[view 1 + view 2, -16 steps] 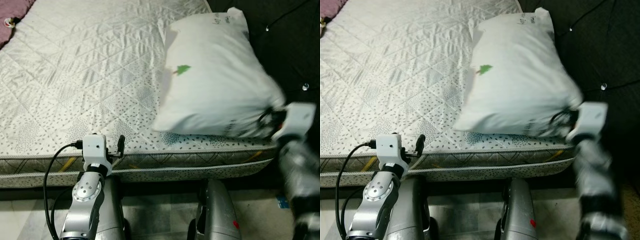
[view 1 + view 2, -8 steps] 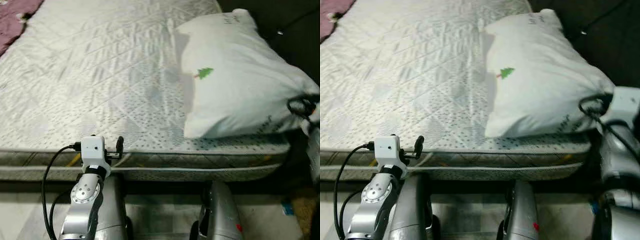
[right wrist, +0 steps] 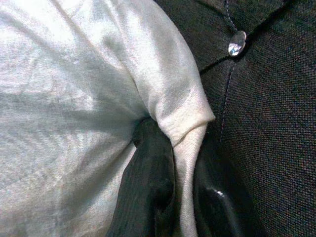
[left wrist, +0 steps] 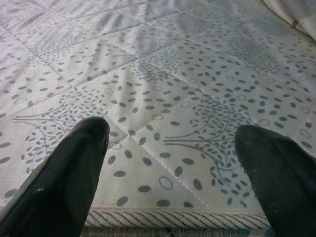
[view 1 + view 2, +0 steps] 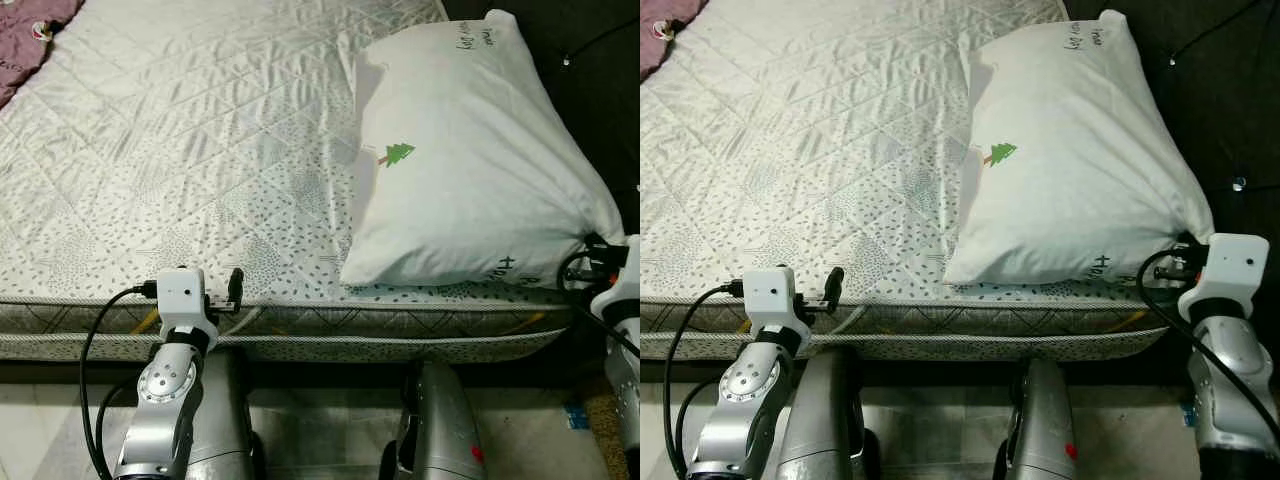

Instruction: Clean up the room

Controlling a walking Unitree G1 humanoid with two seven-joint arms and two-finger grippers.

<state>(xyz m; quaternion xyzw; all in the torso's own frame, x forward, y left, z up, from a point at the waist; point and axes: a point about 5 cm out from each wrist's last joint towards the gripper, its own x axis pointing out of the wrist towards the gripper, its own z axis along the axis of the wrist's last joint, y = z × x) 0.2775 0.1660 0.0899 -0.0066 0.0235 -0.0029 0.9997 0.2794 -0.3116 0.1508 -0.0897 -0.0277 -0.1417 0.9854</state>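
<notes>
A white pillow (image 5: 465, 160) with a small green tree print lies on the right side of the quilted mattress (image 5: 200, 150), against the dark headboard (image 5: 1230, 90). My right gripper (image 3: 180, 187) is shut on the pillow's near right corner (image 3: 182, 118), at the mattress's front right edge; its wrist (image 5: 1225, 268) sits just off that corner. My left gripper (image 4: 170, 163) is open, its two black fingers (image 4: 74, 168) spread low over the mattress's front edge with nothing between them; that arm (image 5: 185, 310) is at the front left.
A purple cloth (image 5: 30, 35) lies at the far left corner of the bed. The tufted headboard with shiny buttons (image 3: 238, 42) rises right of the pillow. My silver legs (image 5: 435, 420) stand on the floor below the mattress edge.
The pillow has only shifted slightly on the mattress, still held at its corner by my right gripper. The left arm has stayed put; the camera shifted.
</notes>
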